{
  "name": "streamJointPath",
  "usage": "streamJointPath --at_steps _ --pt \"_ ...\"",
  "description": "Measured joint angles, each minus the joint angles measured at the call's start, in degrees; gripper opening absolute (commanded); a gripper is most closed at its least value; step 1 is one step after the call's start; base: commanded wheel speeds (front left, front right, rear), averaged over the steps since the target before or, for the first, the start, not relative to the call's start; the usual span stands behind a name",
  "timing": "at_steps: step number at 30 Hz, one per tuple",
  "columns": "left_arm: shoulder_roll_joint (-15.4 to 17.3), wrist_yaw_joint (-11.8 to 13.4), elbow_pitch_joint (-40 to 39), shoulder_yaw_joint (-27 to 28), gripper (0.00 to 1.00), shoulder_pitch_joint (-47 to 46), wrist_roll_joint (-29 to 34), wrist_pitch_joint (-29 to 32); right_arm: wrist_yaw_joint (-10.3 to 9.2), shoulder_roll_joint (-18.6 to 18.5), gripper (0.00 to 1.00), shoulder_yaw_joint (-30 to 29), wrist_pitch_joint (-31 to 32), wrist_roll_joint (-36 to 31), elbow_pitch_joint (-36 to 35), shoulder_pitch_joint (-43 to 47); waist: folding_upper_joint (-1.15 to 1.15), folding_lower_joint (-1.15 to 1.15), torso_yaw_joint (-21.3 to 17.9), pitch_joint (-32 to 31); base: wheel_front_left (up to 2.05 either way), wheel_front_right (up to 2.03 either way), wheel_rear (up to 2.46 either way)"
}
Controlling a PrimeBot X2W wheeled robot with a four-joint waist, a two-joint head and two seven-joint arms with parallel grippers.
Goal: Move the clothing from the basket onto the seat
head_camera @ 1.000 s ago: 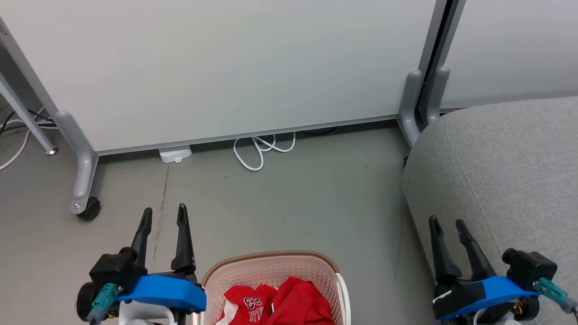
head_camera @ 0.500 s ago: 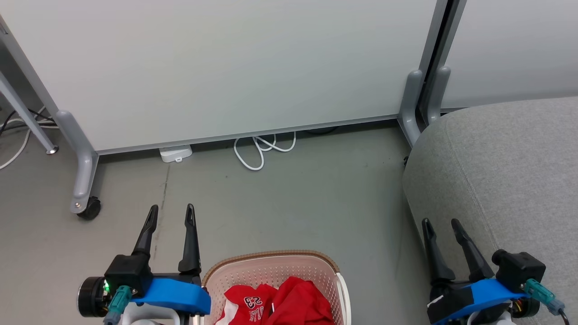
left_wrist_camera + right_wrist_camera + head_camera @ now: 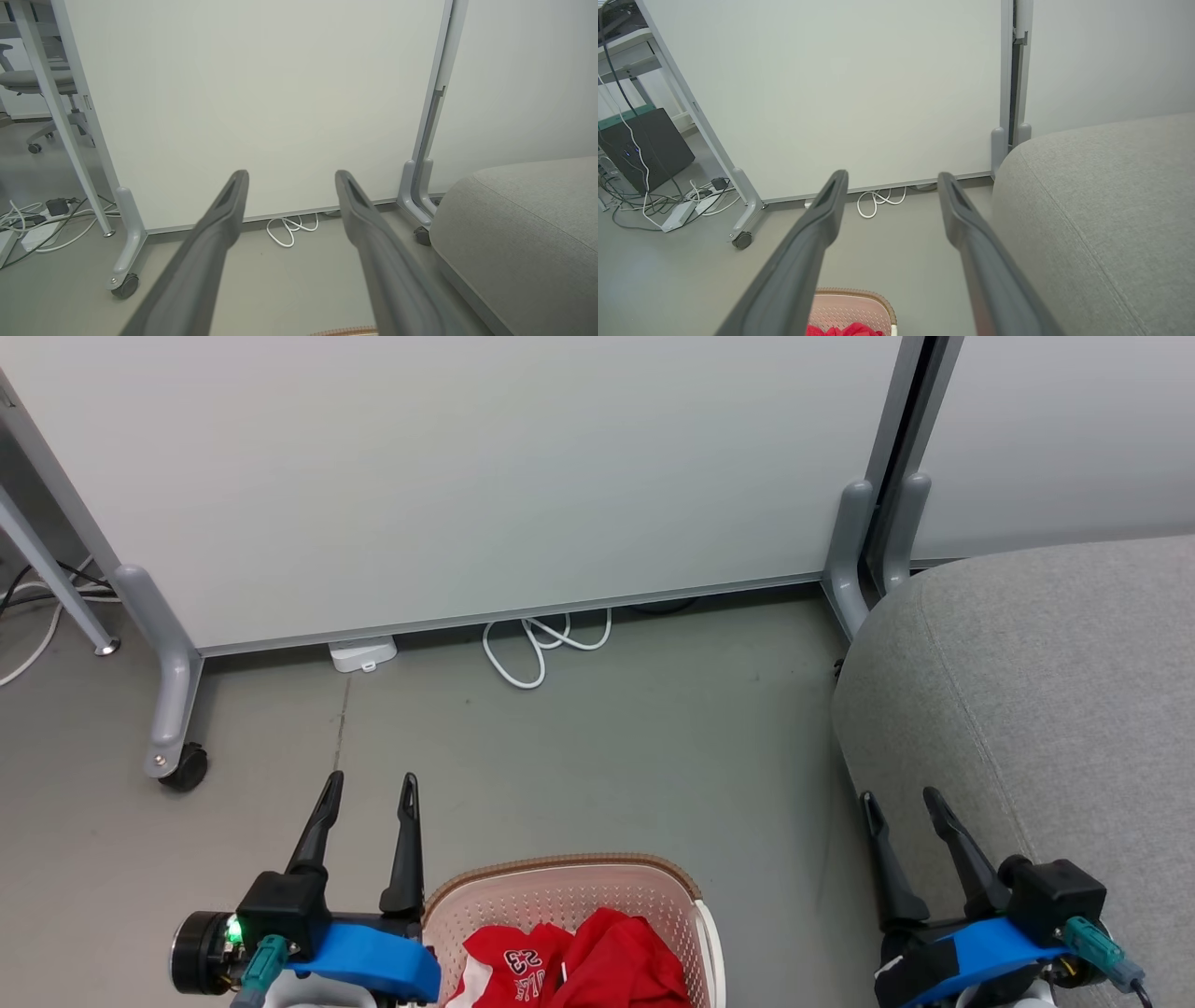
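Observation:
Red clothing [image 3: 583, 961] with printed numbers lies bunched in the cream basket [image 3: 560, 873] at the bottom middle of the head view; the basket's brown rim [image 3: 859, 295] and a bit of red cloth [image 3: 845, 330] also show in the right wrist view. The grey seat [image 3: 1046, 681] fills the right side. My left gripper [image 3: 371, 782] stands open just left of the basket, empty. My right gripper [image 3: 898, 795] is open and empty in front of the seat's edge. Both point toward the white partition.
A white partition panel [image 3: 467, 467] on grey wheeled legs [image 3: 173, 709] stands across the back. A white cable loop [image 3: 541, 649] and a small white box [image 3: 362, 655] lie on the floor at its foot. More cables and a desk leg [image 3: 51, 102] are at far left.
My left gripper has shifted right and back, closer to the basket's left rim. My right gripper has slid left and back a little. Both stay open.

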Motion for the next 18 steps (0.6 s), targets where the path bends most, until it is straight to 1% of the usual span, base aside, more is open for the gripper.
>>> streamJointPath --at_steps 7,18 --pt "0.0 -0.9 2.0 0.0 1.00 -0.3 0.9 -0.5 0.01 0.0 1.00 -0.1 -0.5 -1.6 0.8 0.0 0.00 0.00 0.0 0.0 0.00 0.00 0.00" --pt "0.0 -1.2 2.7 -0.1 1.00 -0.3 0.6 -0.5 0.01 0.0 1.00 -0.2 -0.5 -1.5 1.6 0.0 0.00 0.00 0.1 -0.1 0.00 0.00 0.00"
